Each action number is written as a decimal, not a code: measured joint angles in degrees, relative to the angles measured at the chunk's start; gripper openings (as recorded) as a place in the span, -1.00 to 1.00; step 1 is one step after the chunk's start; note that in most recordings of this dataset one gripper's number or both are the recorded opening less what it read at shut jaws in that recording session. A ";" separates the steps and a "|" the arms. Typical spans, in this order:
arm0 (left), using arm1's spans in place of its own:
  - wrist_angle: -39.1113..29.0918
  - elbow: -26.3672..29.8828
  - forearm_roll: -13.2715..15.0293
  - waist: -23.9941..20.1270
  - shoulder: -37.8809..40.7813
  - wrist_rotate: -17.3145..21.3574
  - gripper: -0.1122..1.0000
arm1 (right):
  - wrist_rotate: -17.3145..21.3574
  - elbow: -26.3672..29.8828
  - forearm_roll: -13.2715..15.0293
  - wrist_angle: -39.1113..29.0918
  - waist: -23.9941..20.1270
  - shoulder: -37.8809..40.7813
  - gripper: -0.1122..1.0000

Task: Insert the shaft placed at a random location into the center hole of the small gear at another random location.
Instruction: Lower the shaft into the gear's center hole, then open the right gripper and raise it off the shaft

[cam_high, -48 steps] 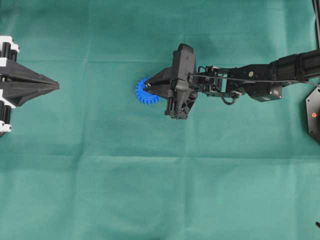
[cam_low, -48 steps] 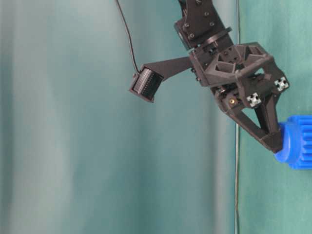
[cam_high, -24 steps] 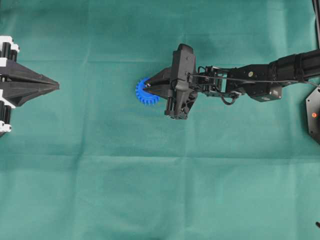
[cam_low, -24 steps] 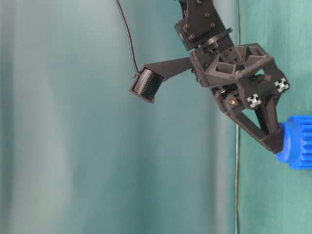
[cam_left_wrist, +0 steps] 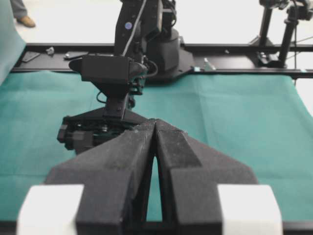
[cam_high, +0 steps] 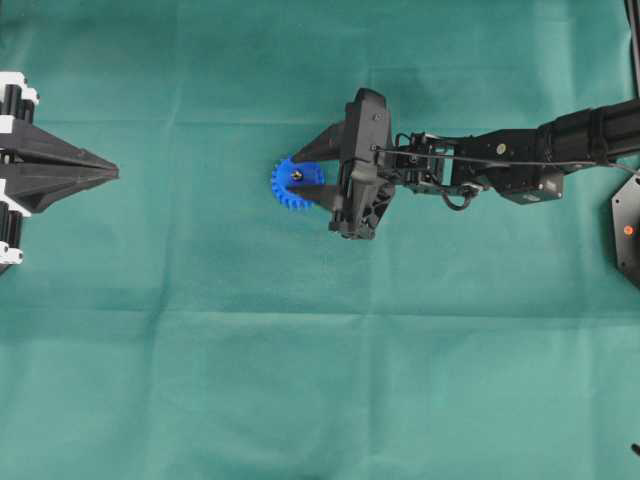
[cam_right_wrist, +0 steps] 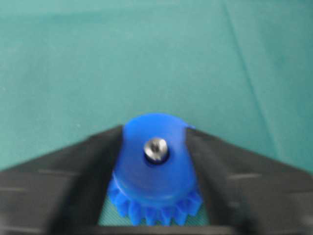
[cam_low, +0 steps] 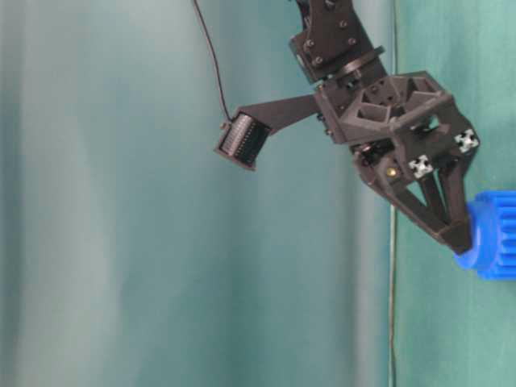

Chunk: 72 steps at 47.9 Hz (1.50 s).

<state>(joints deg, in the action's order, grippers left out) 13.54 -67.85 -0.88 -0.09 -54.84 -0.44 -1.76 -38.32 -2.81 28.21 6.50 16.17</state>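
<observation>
Overhead view: small gear, blue, on green table, centre-left of middle. Shaft stands in its hub. Right claw spread apart, one finger on each side of the hub, holding nothing. Left claw at the left edge, fingers together, empty.

Table-level view: right claw's fingertips beside the gear hub.

Left wrist view: left claw pressed shut, nothing between.

Right wrist view: shaft seated in center hole; fingers flank the hub, whether touching cannot be told.
</observation>
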 measured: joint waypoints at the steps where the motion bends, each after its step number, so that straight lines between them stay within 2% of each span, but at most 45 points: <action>1: 0.00 0.00 0.00 0.00 0.00 0.00 -0.80 | 0.00 0.00 -0.09 0.00 -0.09 0.00 0.72; 4: 0.00 0.00 0.09 0.00 0.00 0.00 -0.80 | 0.00 0.00 -0.09 0.00 -0.18 0.00 0.75; 12: 0.00 0.00 0.09 0.09 0.00 0.00 -0.80 | 0.00 0.00 -0.18 0.00 -0.09 0.00 0.61; 22: 0.00 -0.09 0.00 0.00 0.00 0.00 -0.80 | 0.00 0.00 -0.18 0.00 -0.09 -0.70 0.61; 37: 0.00 -0.09 0.09 0.09 0.00 -0.09 -0.80 | 0.00 -0.79 -0.18 -1.32 0.00 -8.17 0.61; 50: 0.00 0.00 0.00 0.00 0.00 -0.09 -0.80 | 0.00 -1.58 -0.18 -1.41 0.00 -8.96 0.60; 72: 0.00 -0.09 0.09 0.00 0.00 -0.09 -0.80 | 0.00 -10.81 -0.18 -1.14 -0.09 -16.08 0.60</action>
<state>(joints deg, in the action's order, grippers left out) 13.54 -67.94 -0.79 -0.09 -54.84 -0.53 -1.76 -49.13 -2.99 27.07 6.42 0.09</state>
